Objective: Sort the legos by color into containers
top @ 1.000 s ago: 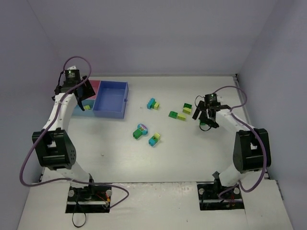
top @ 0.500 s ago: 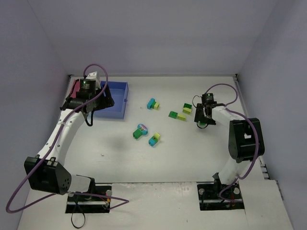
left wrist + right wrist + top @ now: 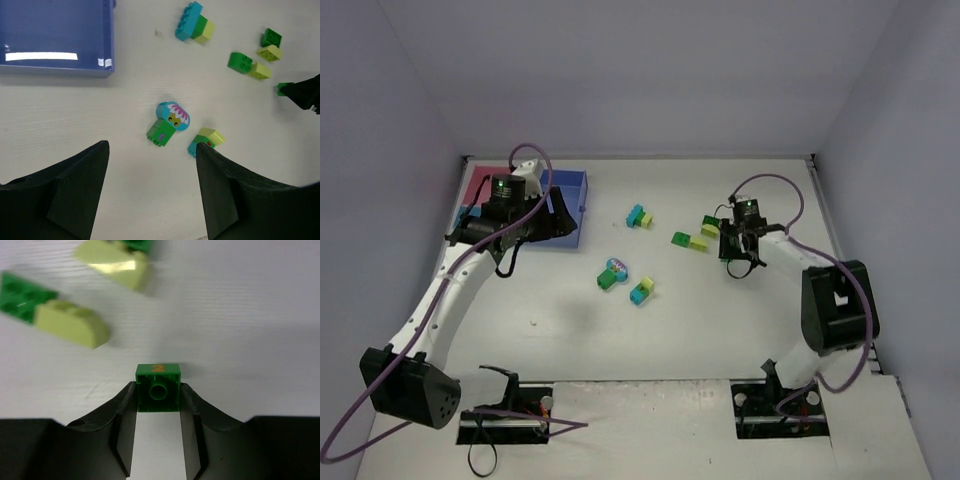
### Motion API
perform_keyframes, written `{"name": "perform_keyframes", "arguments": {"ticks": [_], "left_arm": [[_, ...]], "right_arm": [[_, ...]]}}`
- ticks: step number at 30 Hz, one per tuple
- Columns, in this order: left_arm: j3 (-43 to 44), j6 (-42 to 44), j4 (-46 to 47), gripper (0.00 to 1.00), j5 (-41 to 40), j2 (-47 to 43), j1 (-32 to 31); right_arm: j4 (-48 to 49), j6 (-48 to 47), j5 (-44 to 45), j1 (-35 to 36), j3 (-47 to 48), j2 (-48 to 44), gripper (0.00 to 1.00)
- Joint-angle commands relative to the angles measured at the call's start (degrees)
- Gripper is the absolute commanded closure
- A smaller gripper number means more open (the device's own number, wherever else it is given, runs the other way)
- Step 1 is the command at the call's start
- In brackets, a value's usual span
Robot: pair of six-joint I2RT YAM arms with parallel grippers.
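My right gripper [image 3: 158, 396] is shut on a small dark green brick [image 3: 158, 388] marked with an orange 2, just above the table. In the top view it [image 3: 738, 252] sits right of two green and yellow-green pairs [image 3: 689, 241] [image 3: 710, 225]. My left gripper [image 3: 151, 147] is open and empty, hovering above a teal flower piece joined to a green brick [image 3: 167, 123] and a teal, green and yellow piece [image 3: 206, 140]. From above it [image 3: 558, 225] hangs at the medium-blue tray's [image 3: 572, 188] near right corner. A teal, green and yellow row [image 3: 639, 216] lies mid-table.
The pink tray [image 3: 480, 184] adjoins the blue tray on its left, partly hidden by my left arm. The blue tray [image 3: 55, 37] looks empty in the left wrist view. Grey walls close in the table on three sides.
My left arm has swung right, from over the trays to the blue tray's near right corner. My right gripper has closed on the green brick and shifted slightly left.
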Motion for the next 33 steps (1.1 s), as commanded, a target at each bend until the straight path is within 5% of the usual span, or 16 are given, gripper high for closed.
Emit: {"name": "perform_keyframes", "arguments": {"ticks": [1, 8, 16, 33], "left_arm": [[2.38, -2.78, 3.35, 0.36, 6.06, -2.00, -0.63], [5.63, -10.25, 6.69, 0.36, 17.14, 0.36, -3.53], [9.23, -15.97, 10.21, 0.36, 19.70, 3.26, -10.38], [12.40, -11.67, 2.21, 0.45, 19.00, 9.77, -19.27]], "right_arm": [[5.09, -2.12, -8.28, 3.90, -0.95, -10.80, 1.00], [8.96, -7.66, -23.75, 13.21, -1.57, -23.38, 1.00], [10.37, -13.28, -25.26, 25.78, 2.20, -25.94, 1.00], [10.54, -16.45, -30.09, 28.52, 6.51, -23.13, 0.97]]}}
